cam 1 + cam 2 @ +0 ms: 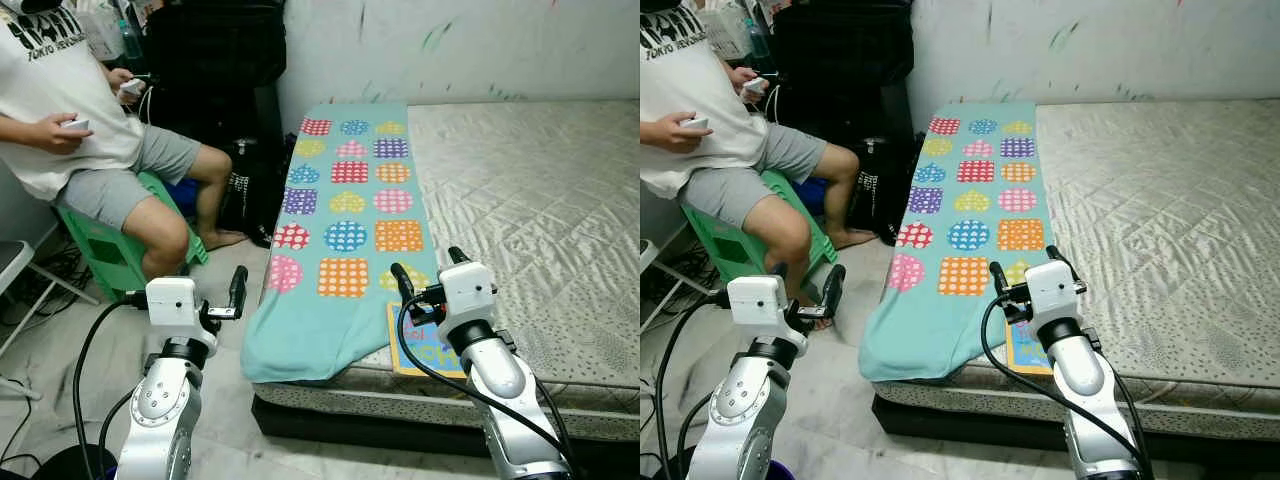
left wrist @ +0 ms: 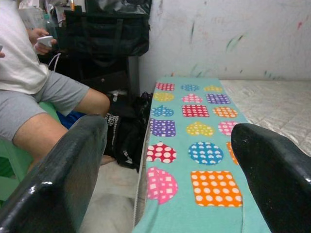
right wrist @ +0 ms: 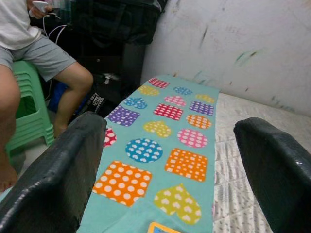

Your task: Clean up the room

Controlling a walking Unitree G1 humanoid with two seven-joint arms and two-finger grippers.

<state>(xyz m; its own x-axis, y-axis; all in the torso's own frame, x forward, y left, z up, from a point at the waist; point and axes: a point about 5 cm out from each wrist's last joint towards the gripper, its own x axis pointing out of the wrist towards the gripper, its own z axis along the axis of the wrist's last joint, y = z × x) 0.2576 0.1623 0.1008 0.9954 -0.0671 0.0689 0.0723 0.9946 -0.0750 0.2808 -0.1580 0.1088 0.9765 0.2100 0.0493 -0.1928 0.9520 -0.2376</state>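
Note:
A teal blanket (image 1: 345, 210) with bright dotted patches lies along the left side of a bare mattress (image 1: 530, 190) and hangs over its front corner. A colourful flat book (image 1: 418, 350) sits on the mattress front edge, partly on top of the blanket's hem. My right gripper (image 1: 430, 270) is open above the book and the blanket's near end, holding nothing. My left gripper (image 1: 190, 292) is open over the floor just left of the bed, level with the hanging blanket corner. In both wrist views the black fingers (image 2: 63, 174) (image 3: 63, 170) stand wide apart, looking along the blanket.
A person (image 1: 70, 120) sits on a green stool (image 1: 105, 250) at the left, holding small devices, one leg stretched toward the bed. Black bags (image 1: 215, 60) stand against the wall between the person and the bed. Cables (image 1: 20, 300) lie on the floor at far left.

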